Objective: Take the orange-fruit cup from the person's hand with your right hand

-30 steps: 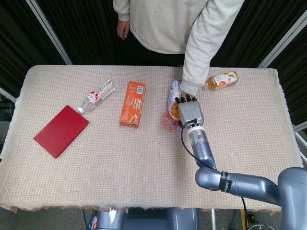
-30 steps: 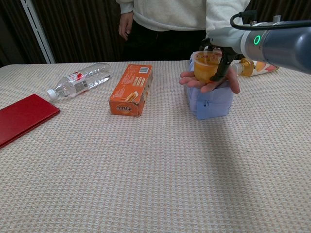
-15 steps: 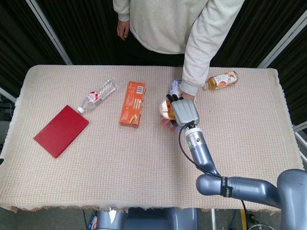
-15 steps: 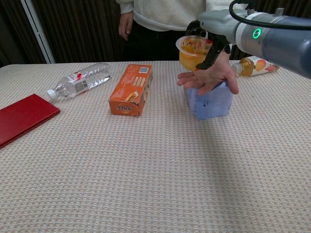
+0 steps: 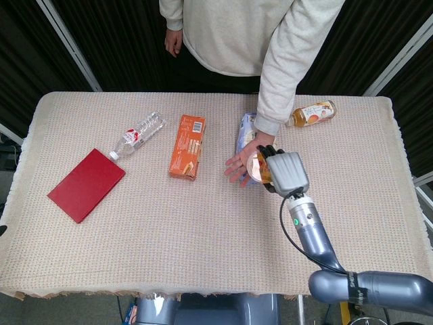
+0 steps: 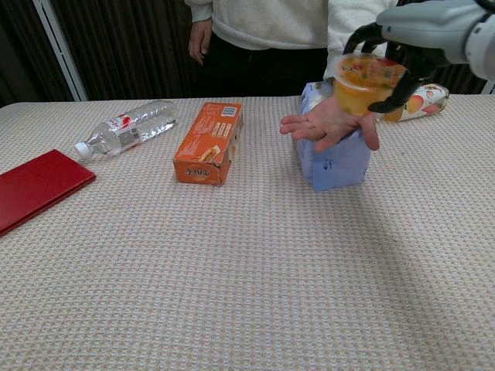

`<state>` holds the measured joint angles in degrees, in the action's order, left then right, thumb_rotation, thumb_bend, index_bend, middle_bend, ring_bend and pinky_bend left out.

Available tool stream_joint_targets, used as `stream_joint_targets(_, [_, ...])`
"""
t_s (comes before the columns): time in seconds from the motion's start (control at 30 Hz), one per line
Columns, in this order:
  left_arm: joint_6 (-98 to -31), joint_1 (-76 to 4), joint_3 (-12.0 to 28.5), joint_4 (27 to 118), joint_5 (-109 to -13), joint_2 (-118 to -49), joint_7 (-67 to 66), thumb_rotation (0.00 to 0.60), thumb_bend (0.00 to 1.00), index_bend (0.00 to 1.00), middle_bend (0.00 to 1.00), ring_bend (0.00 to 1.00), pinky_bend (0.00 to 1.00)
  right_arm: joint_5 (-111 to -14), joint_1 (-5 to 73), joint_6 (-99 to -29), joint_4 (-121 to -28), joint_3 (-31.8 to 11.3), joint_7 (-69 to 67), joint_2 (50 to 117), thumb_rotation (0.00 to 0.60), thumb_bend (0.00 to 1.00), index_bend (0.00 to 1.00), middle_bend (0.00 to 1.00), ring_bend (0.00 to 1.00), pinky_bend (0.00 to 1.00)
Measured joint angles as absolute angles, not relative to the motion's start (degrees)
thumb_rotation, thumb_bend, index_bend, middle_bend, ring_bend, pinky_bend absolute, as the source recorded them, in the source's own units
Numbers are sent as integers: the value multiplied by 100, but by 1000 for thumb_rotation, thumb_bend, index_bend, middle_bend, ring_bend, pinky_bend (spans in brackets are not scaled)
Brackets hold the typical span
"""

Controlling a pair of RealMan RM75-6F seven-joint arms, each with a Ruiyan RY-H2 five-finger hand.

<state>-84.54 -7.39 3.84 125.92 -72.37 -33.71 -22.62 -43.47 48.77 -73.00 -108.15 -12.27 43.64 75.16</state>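
My right hand (image 5: pixel 287 171) (image 6: pixel 421 31) grips the orange-fruit cup (image 6: pixel 363 83) (image 5: pixel 258 168), a clear cup with orange fruit and a printed lid. It holds the cup in the air, just above and to the right of the person's open palm (image 6: pixel 325 126) (image 5: pixel 241 161). The cup no longer touches the palm. The person's hand stays flat, palm up, over a blue pouch (image 6: pixel 335 162). My left hand shows in neither view.
On the cloth-covered table (image 5: pixel 203 223) lie an orange box (image 5: pixel 187 145), a clear water bottle (image 5: pixel 138 134), a red booklet (image 5: pixel 86 184) and a juice bottle (image 5: pixel 311 114) at the back right. The person stands behind the far edge.
My right hand lifted the cup off the person's palm, then carried it to the right and towards me. The person's hand stayed in place.
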Motion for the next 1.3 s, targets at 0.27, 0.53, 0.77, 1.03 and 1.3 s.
stream_joint_targets(0.27, [-8563,-709,403,12640,-7232,-3393,-2315,600,151,16,0,0,0,-5170,3990,-7362,-11133,-331,3658,6885,600,376,699,628,544,650])
stream_joint_targets(0.53, [-8614,-709,412,12668,-7251,-3455,-2417,600,152,16,0,0,0,-5429,3538,-7199,-10773,127,3304,7198,600,321,558,424,355,574])
stream_joint_targets(0.77, [-8626,-715,434,12629,-7238,-3476,-2391,600,152,15,0,0,0,-5137,3443,-6845,-10396,200,3345,7654,600,220,286,88,11,212])
stream_joint_targets(1.03, [-8652,-702,445,12600,-7286,-3474,-2318,600,152,13,0,0,0,-5129,3419,-6860,-10326,175,3607,7740,600,172,149,0,0,14])
stream_joint_targets(1.3, [-8727,-677,451,12565,-7395,-3504,-2270,600,153,12,0,0,0,-5687,3168,-7390,-10359,217,3614,7516,600,168,108,0,0,0])
